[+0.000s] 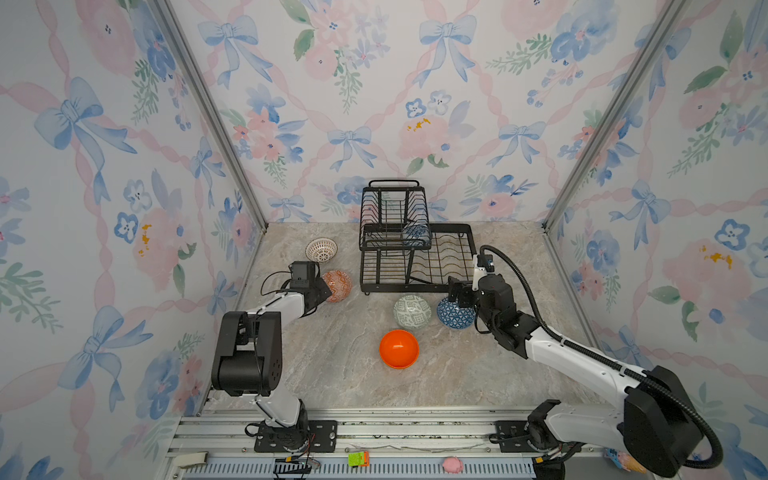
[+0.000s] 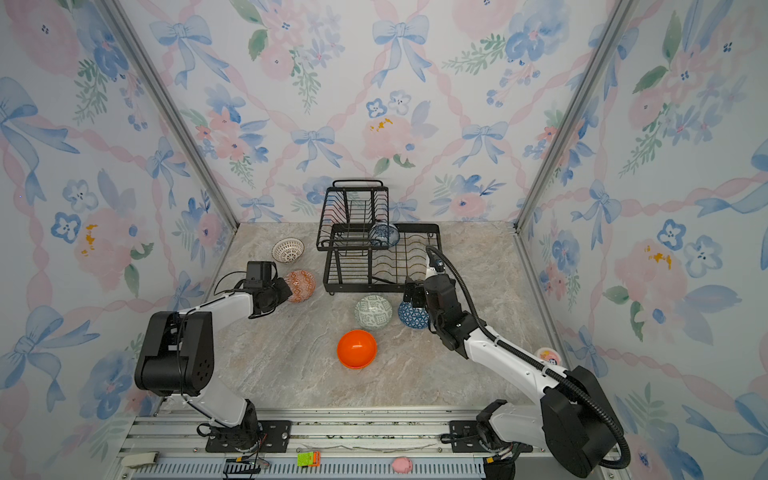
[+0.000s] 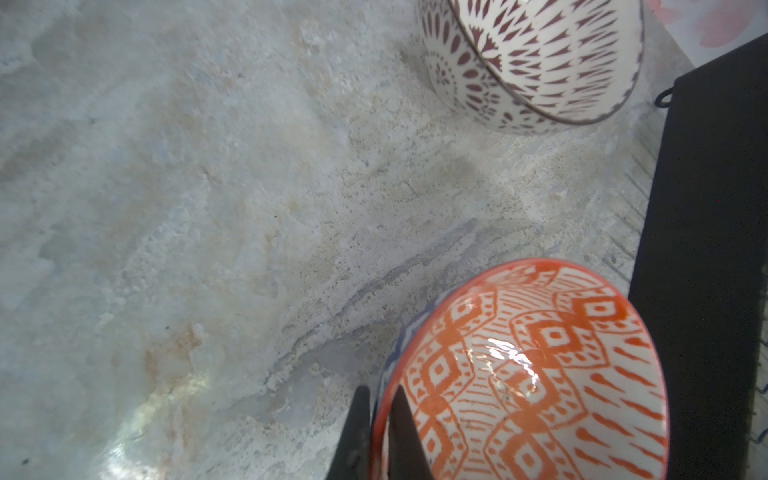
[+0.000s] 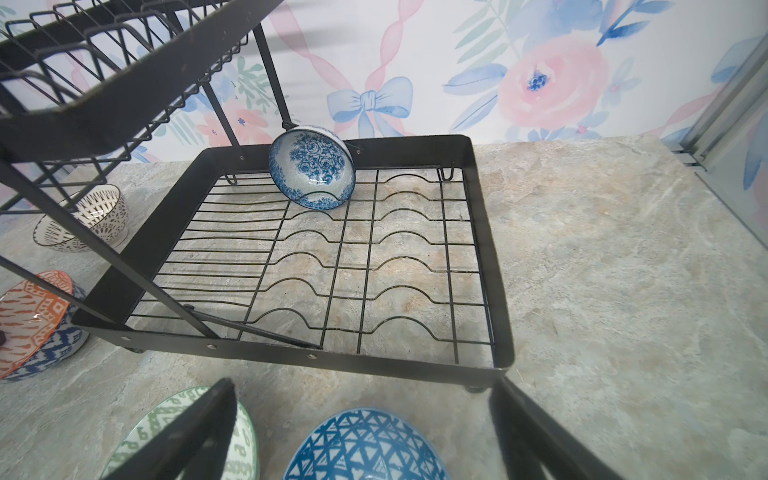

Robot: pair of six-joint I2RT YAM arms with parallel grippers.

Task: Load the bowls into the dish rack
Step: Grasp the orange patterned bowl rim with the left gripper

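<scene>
The black wire dish rack [image 1: 399, 286] stands at the back of the surface, its raised basket over the left half. 1 blue-and-white floral bowl [image 4: 311, 166] stands on edge in the far slots of the lower tray. 5 bowls lie outside it. The white lattice bowl [image 1: 321, 250] sits upright to the rack's left. The red-orange patterned bowl [image 1: 338, 286] is tilted near the rack's front-left corner. The grey-green patterned bowl [image 1: 412, 311] and dark blue geometric bowl [image 1: 455, 314] lie side by side before the rack. The glossy orange bowl [image 1: 399, 349] sits open side up, nearer the front.

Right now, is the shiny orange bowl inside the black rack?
No, the orange bowl sits on the table, apart from the dish rack.
</scene>
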